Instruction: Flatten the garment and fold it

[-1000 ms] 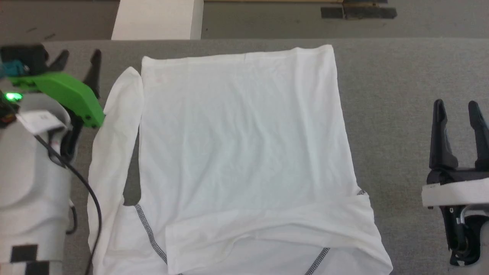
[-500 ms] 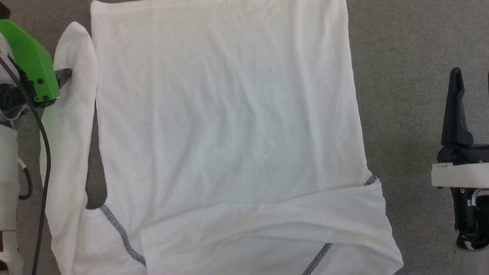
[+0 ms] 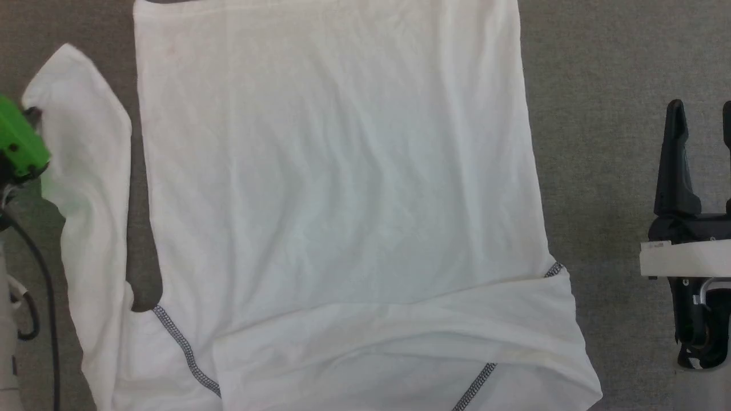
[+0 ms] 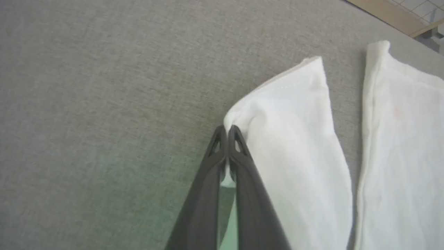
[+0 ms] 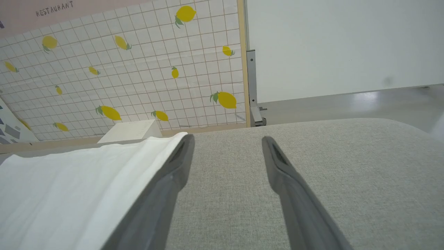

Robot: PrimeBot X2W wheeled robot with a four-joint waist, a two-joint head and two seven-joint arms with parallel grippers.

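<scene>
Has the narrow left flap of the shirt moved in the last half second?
Yes. The flap swung left, away from the wide body of the shirt, which stayed put; the left gripper is shut on it.

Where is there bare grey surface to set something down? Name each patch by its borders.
Widest: the grey surface between the garment and the open right claw. Also left of the sleeve pinched by the left claw. Crowded: the sleeve-body gap.

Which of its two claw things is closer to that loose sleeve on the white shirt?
The left tool: it is shut on the edge of the sleeve. The right tool is open above the grey surface, beyond the opposite side of the shirt.
</scene>
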